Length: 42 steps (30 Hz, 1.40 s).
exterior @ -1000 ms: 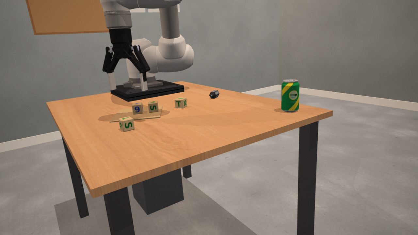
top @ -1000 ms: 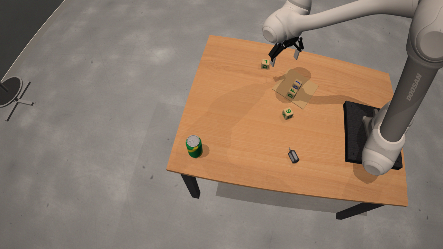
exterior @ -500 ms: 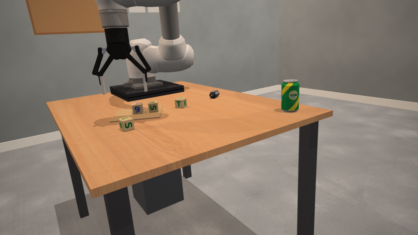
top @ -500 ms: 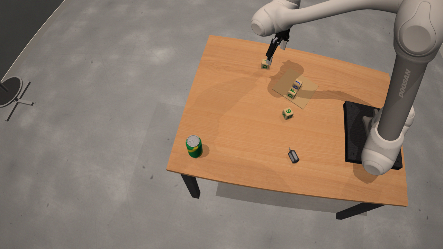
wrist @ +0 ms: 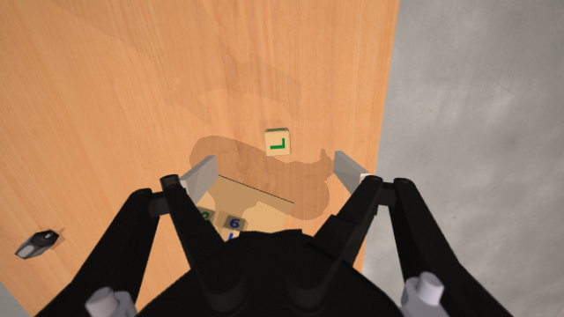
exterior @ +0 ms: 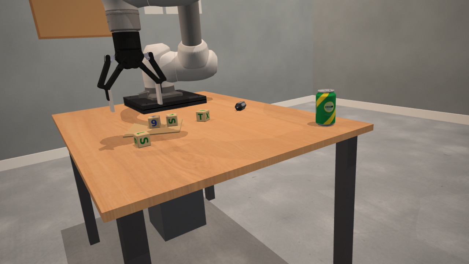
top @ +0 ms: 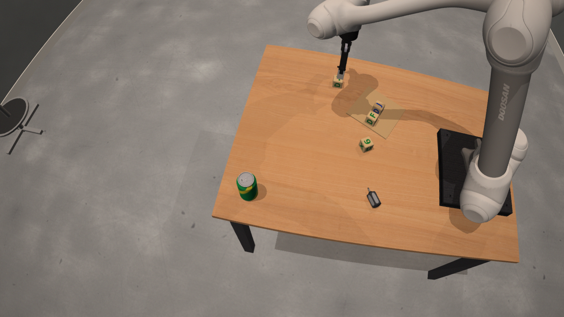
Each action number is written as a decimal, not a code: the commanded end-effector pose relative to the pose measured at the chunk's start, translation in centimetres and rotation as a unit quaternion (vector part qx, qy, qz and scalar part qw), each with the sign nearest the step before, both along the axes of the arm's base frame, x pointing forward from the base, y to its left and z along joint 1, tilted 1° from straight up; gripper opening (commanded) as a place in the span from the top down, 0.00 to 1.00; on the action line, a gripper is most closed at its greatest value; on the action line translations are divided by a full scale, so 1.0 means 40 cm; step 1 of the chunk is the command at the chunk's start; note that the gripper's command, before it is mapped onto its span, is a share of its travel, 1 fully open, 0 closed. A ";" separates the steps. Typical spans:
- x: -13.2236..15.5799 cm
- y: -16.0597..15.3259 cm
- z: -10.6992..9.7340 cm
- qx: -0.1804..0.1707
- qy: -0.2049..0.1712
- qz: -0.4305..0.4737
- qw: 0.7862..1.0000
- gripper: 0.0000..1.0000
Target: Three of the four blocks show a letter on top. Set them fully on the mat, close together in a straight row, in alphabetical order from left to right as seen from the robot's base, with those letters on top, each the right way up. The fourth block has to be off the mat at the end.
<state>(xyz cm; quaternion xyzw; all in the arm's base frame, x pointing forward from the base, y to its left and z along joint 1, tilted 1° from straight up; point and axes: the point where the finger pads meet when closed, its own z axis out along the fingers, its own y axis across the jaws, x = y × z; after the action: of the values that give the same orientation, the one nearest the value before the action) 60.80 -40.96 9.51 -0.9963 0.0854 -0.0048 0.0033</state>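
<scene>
My gripper [top: 341,74] [exterior: 135,103] [wrist: 275,163] is open and empty, hanging above the table's far side. The block with a green L [top: 338,81] [exterior: 141,139] [wrist: 278,142] on top lies on bare wood off the mat, just ahead of the gap between my fingers and well below them. The tan mat [top: 390,118] [exterior: 167,129] [wrist: 264,207] holds the F block [top: 371,117] [exterior: 172,119] and the J block [top: 378,107] [exterior: 154,121] side by side, with a small gap between them. The block with a 6 [top: 366,144] [exterior: 202,115] on top lies off the mat.
A green and yellow can [top: 246,186] [exterior: 325,107] stands at a table corner. A small dark object [top: 373,198] [exterior: 240,105] [wrist: 37,243] lies on the wood. The arm's black base plate [top: 449,165] [exterior: 170,100] is at the table's edge. The table edge runs close beside the L block.
</scene>
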 end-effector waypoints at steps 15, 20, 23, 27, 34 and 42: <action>0.006 -0.005 0.002 0.002 -0.002 0.015 1.000 0.47; 0.006 -0.005 0.002 0.002 -0.002 0.015 1.000 0.47; 0.006 -0.005 0.002 0.002 -0.002 0.015 1.000 0.47; 0.006 -0.005 0.002 0.002 -0.002 0.015 1.000 0.47; 0.006 -0.005 0.002 0.002 -0.002 0.015 1.000 0.47; 0.006 -0.005 0.002 0.002 -0.002 0.015 1.000 0.47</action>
<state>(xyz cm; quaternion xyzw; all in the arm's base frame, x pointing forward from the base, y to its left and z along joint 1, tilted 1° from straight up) 61.02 -41.13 9.48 -0.9975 0.0708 -0.0055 0.0056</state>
